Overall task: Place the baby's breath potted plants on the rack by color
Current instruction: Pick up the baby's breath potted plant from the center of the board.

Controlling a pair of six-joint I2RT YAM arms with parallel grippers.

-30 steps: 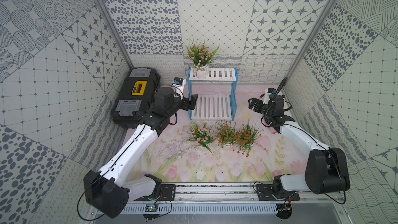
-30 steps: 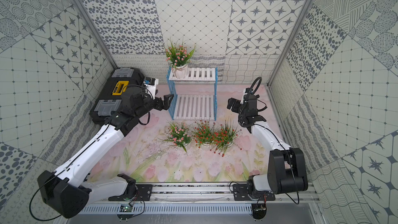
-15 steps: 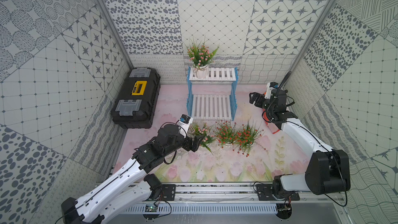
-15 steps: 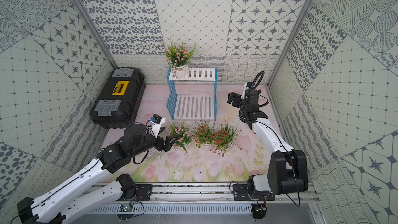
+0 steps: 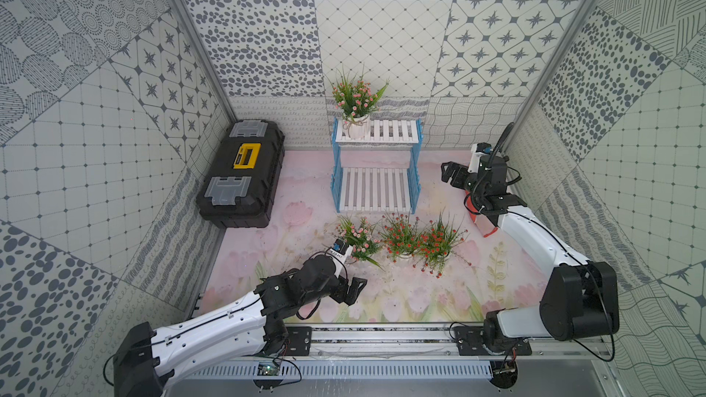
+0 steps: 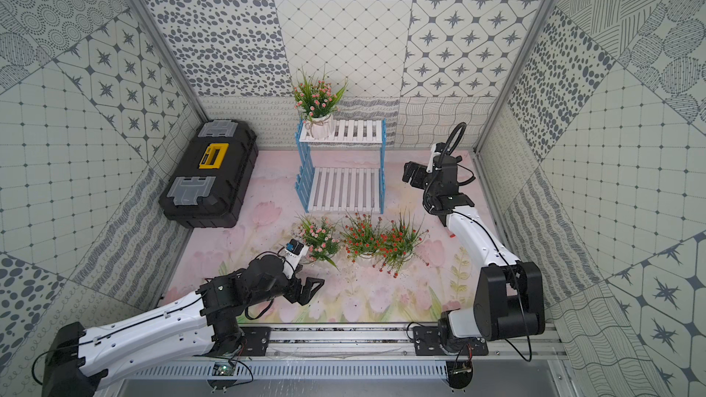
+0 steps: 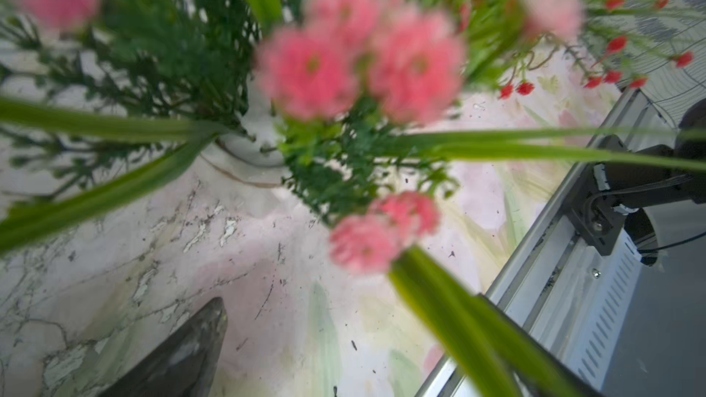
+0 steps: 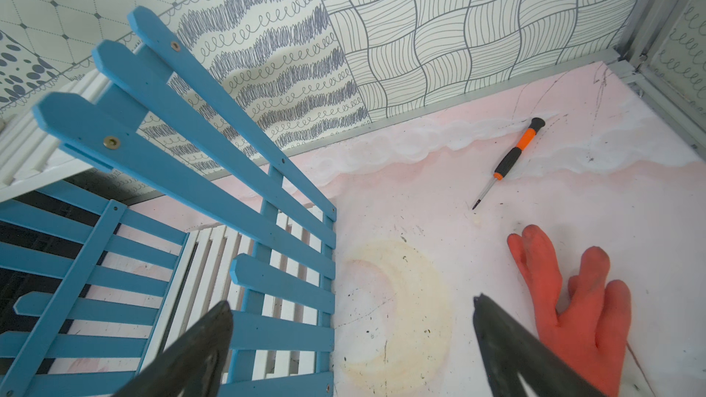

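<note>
The rack (image 5: 374, 189) stands at the back middle of the bench (image 5: 401, 299), close to the rear wall, its upper shelf behind its lower shelf. One potted plant (image 5: 357, 103) sits on the upper shelf, at the left end. Three more stand in a row on the bench just before the rack: the left plant (image 5: 357, 236), the middle plant (image 5: 401, 236) and the right plant (image 5: 439, 240). The toolbox (image 5: 242, 173) lies left of the rack, along the left wall. Right of the rack, a screwdriver (image 8: 508, 160) lies near the rear wall, with a glove (image 8: 573, 307) before it.
</note>
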